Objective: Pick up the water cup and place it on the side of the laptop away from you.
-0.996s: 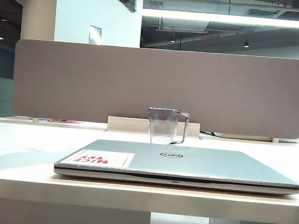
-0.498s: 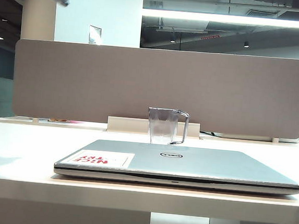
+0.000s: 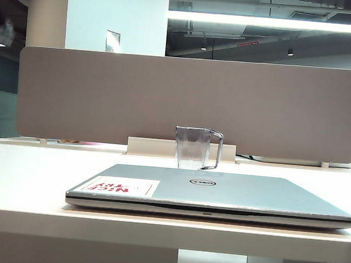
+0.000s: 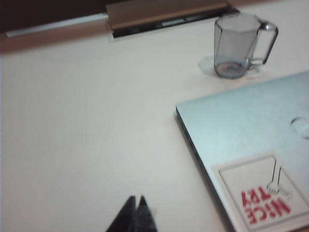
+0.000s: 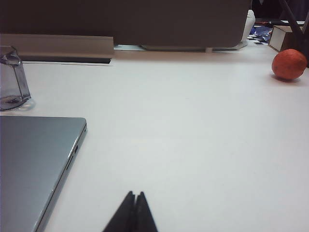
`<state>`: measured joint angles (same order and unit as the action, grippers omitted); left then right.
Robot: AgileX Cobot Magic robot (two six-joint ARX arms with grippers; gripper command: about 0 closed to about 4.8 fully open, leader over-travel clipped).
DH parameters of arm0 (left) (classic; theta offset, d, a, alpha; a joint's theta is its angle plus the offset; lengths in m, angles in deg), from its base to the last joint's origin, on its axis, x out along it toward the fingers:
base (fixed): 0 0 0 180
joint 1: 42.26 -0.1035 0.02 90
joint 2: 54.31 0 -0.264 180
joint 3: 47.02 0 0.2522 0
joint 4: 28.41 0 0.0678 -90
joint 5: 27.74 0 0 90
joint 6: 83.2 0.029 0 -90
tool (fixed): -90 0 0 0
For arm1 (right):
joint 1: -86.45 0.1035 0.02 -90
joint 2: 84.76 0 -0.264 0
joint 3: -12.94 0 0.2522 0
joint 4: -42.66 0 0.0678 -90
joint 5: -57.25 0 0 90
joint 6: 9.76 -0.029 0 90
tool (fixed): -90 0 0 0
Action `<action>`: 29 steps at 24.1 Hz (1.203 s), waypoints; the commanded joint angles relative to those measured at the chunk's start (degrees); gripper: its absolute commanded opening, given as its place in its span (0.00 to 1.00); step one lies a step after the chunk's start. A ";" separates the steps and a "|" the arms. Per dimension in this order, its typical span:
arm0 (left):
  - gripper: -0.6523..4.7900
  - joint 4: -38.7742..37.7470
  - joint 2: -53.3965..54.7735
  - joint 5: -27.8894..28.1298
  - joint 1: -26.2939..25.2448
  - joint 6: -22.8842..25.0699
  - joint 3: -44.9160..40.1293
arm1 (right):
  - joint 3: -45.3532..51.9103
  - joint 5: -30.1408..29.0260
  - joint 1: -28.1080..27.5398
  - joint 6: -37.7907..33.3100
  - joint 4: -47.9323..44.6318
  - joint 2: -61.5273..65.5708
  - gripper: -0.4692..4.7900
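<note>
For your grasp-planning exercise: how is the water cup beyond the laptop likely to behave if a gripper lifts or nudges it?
The water cup looks empty and thin-walled, so probably light and easily shoved. Its sides taper to a narrower base, so a high push might tip it. The smooth clear walls may be slippery; the thin loop handle could make it twist. Both the left gripper and right gripper are shut, away from it.
</note>
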<state>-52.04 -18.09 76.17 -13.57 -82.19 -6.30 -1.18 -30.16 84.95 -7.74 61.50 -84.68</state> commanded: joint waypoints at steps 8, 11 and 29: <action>0.11 3.15 -19.19 -10.71 -17.31 -7.56 -16.17 | 0.33 0.26 -0.04 0.13 -0.59 -0.09 0.09; 0.11 3.13 -25.09 -12.13 -20.57 -8.57 -18.58 | 0.33 0.26 -0.04 0.13 -0.57 -0.09 0.09; 0.11 3.85 -36.00 -15.43 -25.55 -8.48 -25.16 | 0.33 0.24 -0.04 0.13 -0.57 -0.09 0.09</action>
<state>-49.42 -54.08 60.90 -39.10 -90.58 -31.28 -1.18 -30.16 84.93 -7.74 61.48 -84.68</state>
